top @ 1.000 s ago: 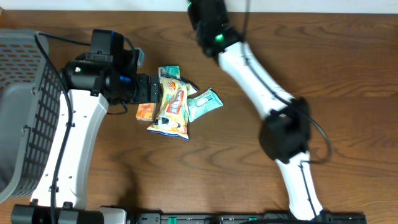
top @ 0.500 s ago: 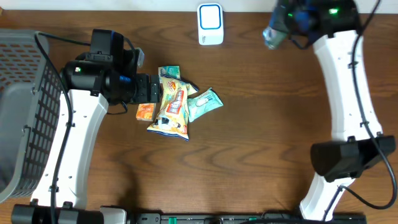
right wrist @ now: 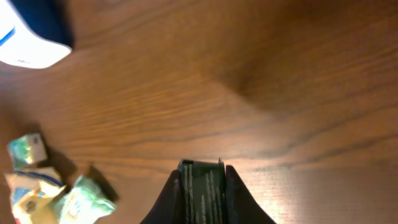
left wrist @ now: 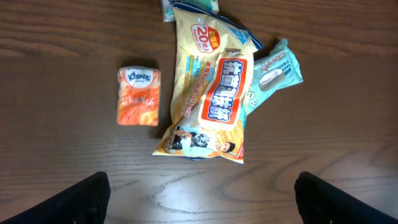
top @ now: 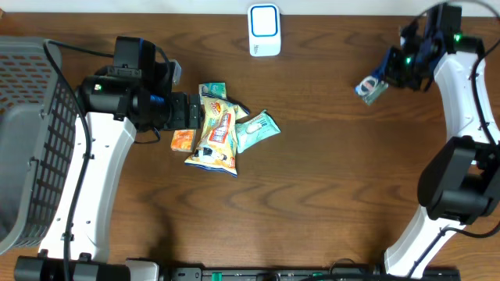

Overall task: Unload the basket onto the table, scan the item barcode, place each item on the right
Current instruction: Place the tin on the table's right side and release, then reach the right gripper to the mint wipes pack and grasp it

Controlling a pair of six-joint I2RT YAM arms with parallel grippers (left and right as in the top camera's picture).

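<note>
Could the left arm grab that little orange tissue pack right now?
Probably yes: the left pincer hangs open close by, and the tissue pack lies uncovered beside the snack bag.

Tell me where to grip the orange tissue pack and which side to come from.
Come straight down from above: the orange tissue pack lies flat on the table. Probably pinch its two short ends, which both face bare wood; one long edge sits close beside the yellow snack bag, leaving little room for a finger.
</note>
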